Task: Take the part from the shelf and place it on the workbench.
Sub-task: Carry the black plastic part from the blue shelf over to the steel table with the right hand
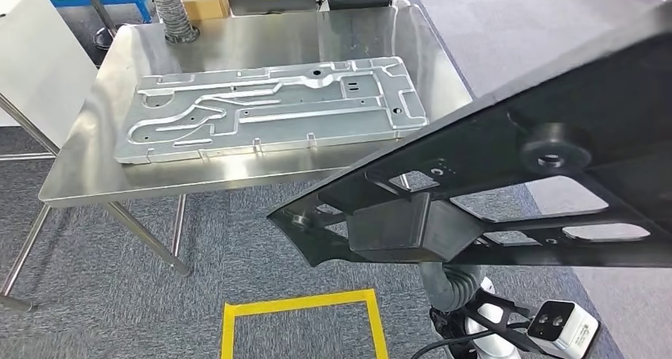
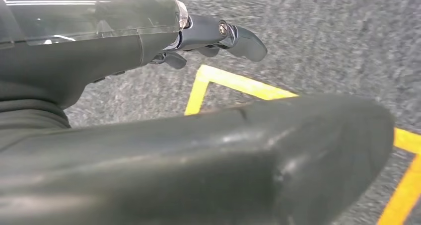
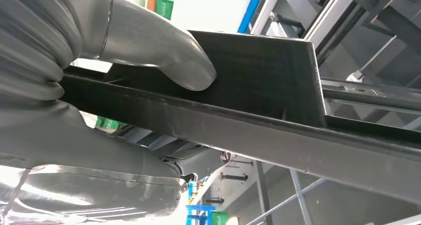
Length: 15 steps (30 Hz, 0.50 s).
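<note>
— What do I have on the left?
— My left hand (image 2: 213,36) hangs over grey carpet and yellow floor tape (image 2: 233,83), fingers extended, holding nothing.
— And the black part (image 1: 507,177)?
— Clamped in my right hand (image 3: 99,61): thumb on top, fingers beneath (mostly hidden). Its long axis slants from upper right down toward the steel workbench (image 1: 79,177), above the floor, not yet on it.

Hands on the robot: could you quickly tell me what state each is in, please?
Left hand: holds nothing; it is open.
Right hand: grips the black part.
</note>
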Tool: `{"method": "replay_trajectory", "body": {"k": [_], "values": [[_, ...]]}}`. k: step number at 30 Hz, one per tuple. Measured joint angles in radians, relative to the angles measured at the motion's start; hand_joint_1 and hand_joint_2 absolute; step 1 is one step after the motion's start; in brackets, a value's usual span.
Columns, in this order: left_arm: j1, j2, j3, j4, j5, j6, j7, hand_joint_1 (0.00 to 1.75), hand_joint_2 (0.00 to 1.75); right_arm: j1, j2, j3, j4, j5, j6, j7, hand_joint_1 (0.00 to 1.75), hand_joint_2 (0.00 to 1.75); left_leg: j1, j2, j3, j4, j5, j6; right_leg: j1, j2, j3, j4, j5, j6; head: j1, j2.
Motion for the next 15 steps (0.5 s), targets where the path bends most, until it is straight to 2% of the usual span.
{"method": "replay_trajectory", "body": {"k": [1,3,5,6,9,10,11,12,13,14,15], "values": [[0.0,0.0,0.0,0.0,0.0,0.0,0.001,0.0,0.0,0.001,0.0,-0.001,-0.001,0.0,0.0,0.0,1.75,1.75,-0.002,0.0,0.003,-0.016,0.013,0.009,0.001,0.0,0.004,0.002,-0.006,0.007,0.0,0.0],[0.0,0.001,0.0,0.0,0.0,0.0,0.002,0.0,0.0,0.003,0.001,-0.004,-0.006,-0.003,0.002,0.0,1.75,1.75,-0.004,-0.001,0.009,-0.017,0.009,0.026,0.001,0.0,0.005,0.01,-0.01,0.019,0.0,0.0],[-0.001,0.001,0.0,0.0,0.0,0.0,0.002,0.0,0.0,0.003,0.001,-0.007,-0.01,-0.005,0.004,0.0,1.75,1.75,-0.002,-0.002,0.022,-0.024,0.005,0.039,-0.001,-0.002,-0.015,0.054,-0.016,0.027,0.0,0.0],[-0.001,0.001,0.0,0.0,0.001,0.0,0.002,0.0,0.0,0.003,0.001,-0.008,-0.011,-0.006,0.005,0.0,1.75,1.75,-0.001,-0.002,0.03,-0.028,0.002,0.044,-0.002,-0.003,-0.042,0.103,-0.029,0.031,0.0,0.0],[0.0,0.001,0.0,0.0,0.003,0.001,0.001,0.0,0.0,0.007,0.001,-0.01,-0.012,-0.009,0.007,0.0,1.75,1.75,-0.004,-0.002,0.048,-0.03,-0.016,0.052,-0.005,-0.005,-0.167,0.283,-0.098,0.042,0.0,0.0],[0.001,0.001,0.0,0.0,0.004,0.001,0.001,0.0,0.0,0.009,0.001,-0.01,-0.012,-0.01,0.008,0.0,1.75,1.75,-0.006,-0.003,0.057,-0.03,-0.023,0.053,-0.005,-0.006,-0.194,0.304,-0.104,0.041,0.0,0.0],[0.001,0.001,0.0,0.0,0.005,0.001,0.001,0.0,0.0,0.009,0.001,-0.01,-0.012,-0.011,0.01,0.0,1.75,1.75,-0.007,-0.004,0.069,-0.03,-0.032,0.052,-0.005,-0.006,-0.202,0.287,-0.087,0.038,0.0,0.0],[0.002,0.001,0.0,0.0,0.006,0.002,0.001,0.0,0.0,0.009,0.001,-0.01,-0.013,-0.013,0.011,0.0,1.75,1.75,-0.009,-0.005,0.082,-0.03,-0.041,0.052,-0.004,-0.007,-0.192,0.235,-0.048,0.032,0.0,0.0],[0.002,0.001,0.0,0.0,0.007,0.002,0.001,0.0,0.0,0.009,0.001,-0.01,-0.013,-0.014,0.013,0.0,1.75,1.75,-0.01,-0.005,0.094,-0.031,-0.051,0.05,0.0,-0.008,-0.173,0.162,0.006,0.023,0.0,0.0],[0.001,-0.001,0.0,0.0,0.007,0.002,0.001,0.0,0.0,0.01,0.001,-0.011,-0.013,-0.016,0.015,0.0,1.75,1.75,-0.012,-0.006,0.106,-0.031,-0.061,0.047,0.004,-0.009,-0.156,0.1,0.049,0.014,0.0,0.0],[0.001,-0.002,0.0,0.0,0.007,0.002,0.001,0.0,0.0,0.01,0.001,-0.011,-0.013,-0.016,0.017,0.0,1.75,1.75,-0.013,-0.006,0.112,-0.032,-0.068,0.043,0.01,-0.01,-0.144,0.055,0.077,0.006,0.0,0.0]]}}
